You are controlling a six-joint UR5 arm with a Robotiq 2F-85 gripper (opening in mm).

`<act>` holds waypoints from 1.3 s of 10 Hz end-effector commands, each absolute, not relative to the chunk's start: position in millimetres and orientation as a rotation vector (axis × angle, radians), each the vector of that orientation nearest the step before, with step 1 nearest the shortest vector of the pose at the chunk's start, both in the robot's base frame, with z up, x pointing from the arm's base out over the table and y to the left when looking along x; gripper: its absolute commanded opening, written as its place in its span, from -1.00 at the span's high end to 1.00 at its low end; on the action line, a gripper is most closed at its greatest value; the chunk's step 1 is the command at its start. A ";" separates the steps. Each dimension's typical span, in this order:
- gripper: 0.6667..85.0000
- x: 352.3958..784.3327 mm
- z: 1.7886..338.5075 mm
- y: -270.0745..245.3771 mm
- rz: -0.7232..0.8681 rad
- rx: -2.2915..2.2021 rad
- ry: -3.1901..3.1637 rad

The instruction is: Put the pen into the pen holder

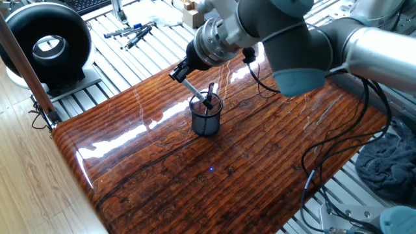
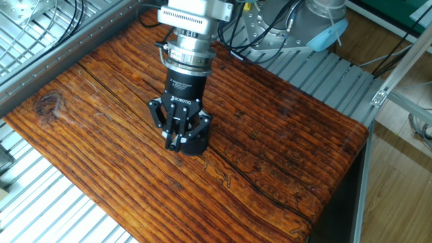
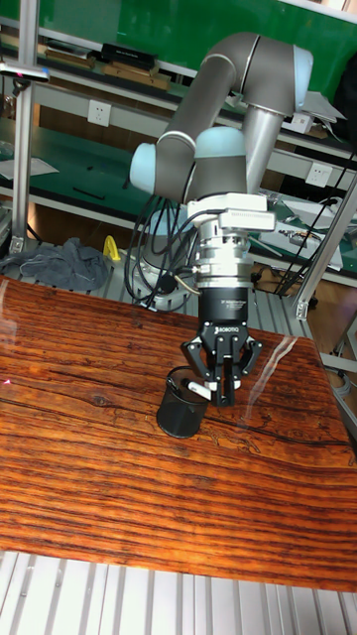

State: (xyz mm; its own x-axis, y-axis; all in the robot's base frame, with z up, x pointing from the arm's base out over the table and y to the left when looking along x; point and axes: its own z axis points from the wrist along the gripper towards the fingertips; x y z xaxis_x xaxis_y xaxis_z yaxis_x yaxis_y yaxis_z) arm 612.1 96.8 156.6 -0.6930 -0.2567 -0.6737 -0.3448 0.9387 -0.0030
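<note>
The pen holder [image 1: 207, 121] is a small dark mesh cup standing on the wooden table [image 1: 260, 169]. A thin dark pen [image 1: 211, 91] stands in it. The pen [image 1: 193, 90], with its pale grey barrel, slants from my gripper [image 1: 178, 71] down to the right, and its lower end is inside the cup's rim. My gripper is shut on the pen's upper end, up and left of the cup. In the other fixed view my gripper [image 2: 175, 143] hides most of the pen holder [image 2: 196, 144]. The tall view shows the gripper [image 3: 223, 392], the pen [image 3: 201, 390] and the pen holder [image 3: 178, 409].
A black ring-shaped device [image 1: 45, 42] stands on the metal bench at the back left. Dark markers [image 1: 133, 32] lie on the bench behind the table. A grey cloth [image 1: 390, 166] lies at the right. Black cables [image 1: 318, 149] hang over the table's right side.
</note>
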 end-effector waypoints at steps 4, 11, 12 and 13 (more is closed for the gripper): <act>0.94 611.7 150.1 86.5 0.145 -0.426 2.362; 0.03 612.7 146.2 90.3 0.172 -0.412 2.376; 0.01 612.2 145.8 90.3 0.171 -0.414 2.379; 0.01 611.4 145.2 90.4 0.171 -0.419 2.384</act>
State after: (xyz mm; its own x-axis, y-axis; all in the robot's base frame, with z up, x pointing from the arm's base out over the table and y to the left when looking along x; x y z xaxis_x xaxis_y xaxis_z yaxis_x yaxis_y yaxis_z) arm 610.7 90.9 144.2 -0.6986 -0.2615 -0.6660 -0.3477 0.9376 -0.0034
